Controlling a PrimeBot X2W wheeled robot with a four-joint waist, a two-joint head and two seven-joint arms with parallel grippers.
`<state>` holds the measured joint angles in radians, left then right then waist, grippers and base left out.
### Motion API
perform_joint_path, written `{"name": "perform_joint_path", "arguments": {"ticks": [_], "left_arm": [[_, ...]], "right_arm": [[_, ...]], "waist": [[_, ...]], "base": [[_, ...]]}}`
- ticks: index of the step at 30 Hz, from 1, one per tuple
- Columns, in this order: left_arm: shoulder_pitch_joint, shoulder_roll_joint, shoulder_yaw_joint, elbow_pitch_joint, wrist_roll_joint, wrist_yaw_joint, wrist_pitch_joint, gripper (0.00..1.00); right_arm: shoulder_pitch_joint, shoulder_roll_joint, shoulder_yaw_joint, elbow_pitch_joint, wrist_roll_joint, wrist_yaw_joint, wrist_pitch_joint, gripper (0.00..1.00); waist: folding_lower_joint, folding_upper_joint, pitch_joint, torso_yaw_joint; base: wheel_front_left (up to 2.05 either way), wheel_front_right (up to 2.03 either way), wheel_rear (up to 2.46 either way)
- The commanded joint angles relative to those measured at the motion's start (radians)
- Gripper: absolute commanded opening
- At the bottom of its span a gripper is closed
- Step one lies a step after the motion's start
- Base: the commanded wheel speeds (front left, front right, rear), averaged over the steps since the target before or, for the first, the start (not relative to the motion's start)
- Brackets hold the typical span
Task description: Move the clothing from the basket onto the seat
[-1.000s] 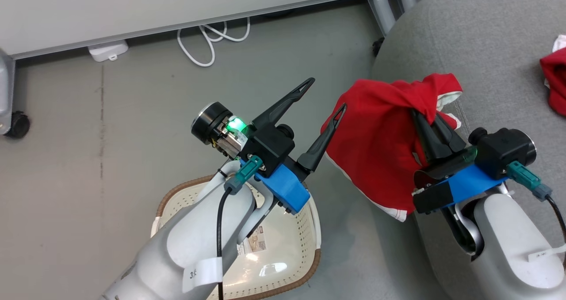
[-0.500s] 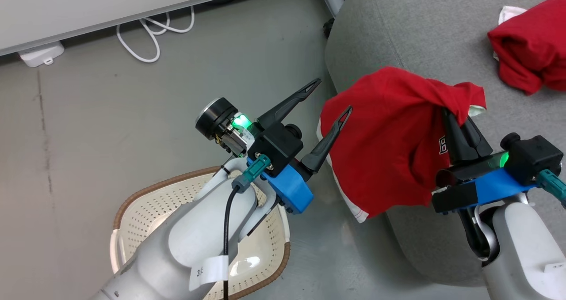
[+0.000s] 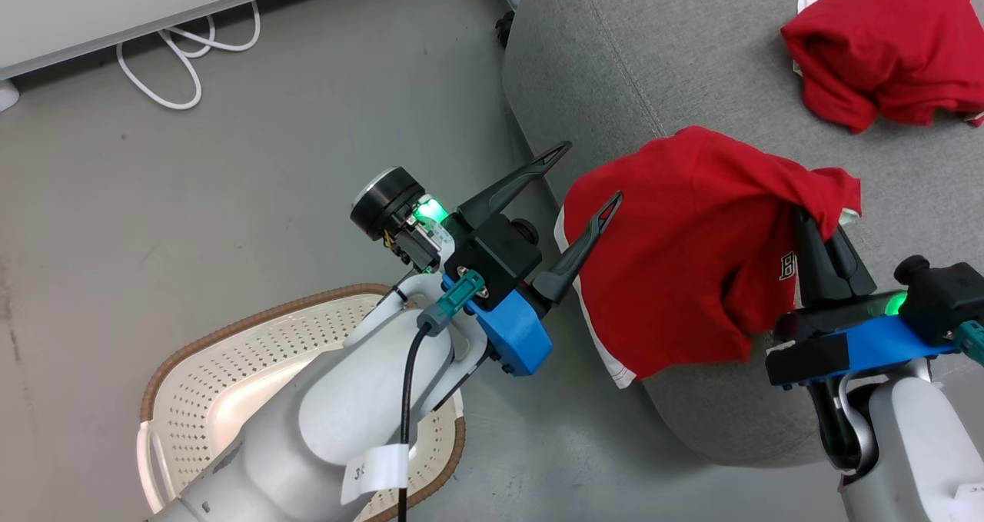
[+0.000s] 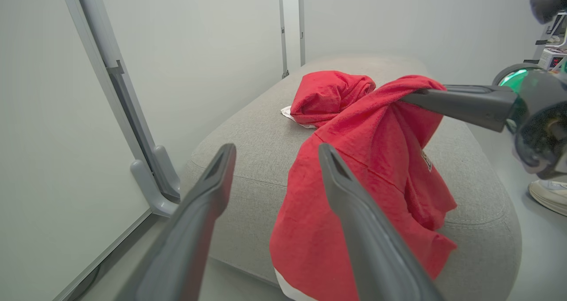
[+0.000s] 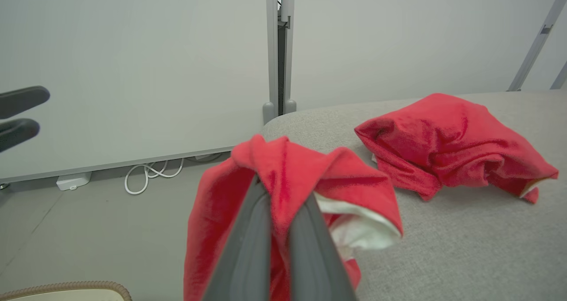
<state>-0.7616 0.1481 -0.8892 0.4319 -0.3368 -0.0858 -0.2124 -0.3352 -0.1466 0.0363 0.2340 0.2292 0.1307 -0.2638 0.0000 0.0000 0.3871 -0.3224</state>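
A red garment (image 3: pixel 684 276) is clamped in the closed right gripper (image 3: pixel 811 226) and held over the edge of the seat (image 3: pixel 692 61). At its 9 o'clock the left gripper (image 3: pixel 591 172) is held spread and empty. A second garment (image 3: pixel 876 45) is seen lying on the seat at 1 o'clock, and the basket (image 3: pixel 254 324) at 8 o'clock.

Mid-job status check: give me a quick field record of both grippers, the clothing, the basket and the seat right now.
left gripper: open, empty
right gripper: shut on the held garment
held garment: red, hanging from the right gripper over the edge of the seat
second garment: red, crumpled, lying on the seat
basket: on the floor; no clothing in its visible part, the left arm covers the rest
seat: grey, second garment resting on it
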Motion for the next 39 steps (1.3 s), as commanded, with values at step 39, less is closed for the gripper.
{"name": "perform_joint_path", "arguments": {"ticks": [39], "left_arm": [[-0.112, 0.057, -0.012, -0.042, 0.025, 0.028, 0.001, 1.00]], "right_arm": [[-0.507, -0.300, -0.213, -0.116, -0.018, 0.000, -0.001, 0.00]], "waist": [[0.0000, 0.0000, 0.231, 0.008]], "base": [[0.00, 0.00, 0.00]]}}
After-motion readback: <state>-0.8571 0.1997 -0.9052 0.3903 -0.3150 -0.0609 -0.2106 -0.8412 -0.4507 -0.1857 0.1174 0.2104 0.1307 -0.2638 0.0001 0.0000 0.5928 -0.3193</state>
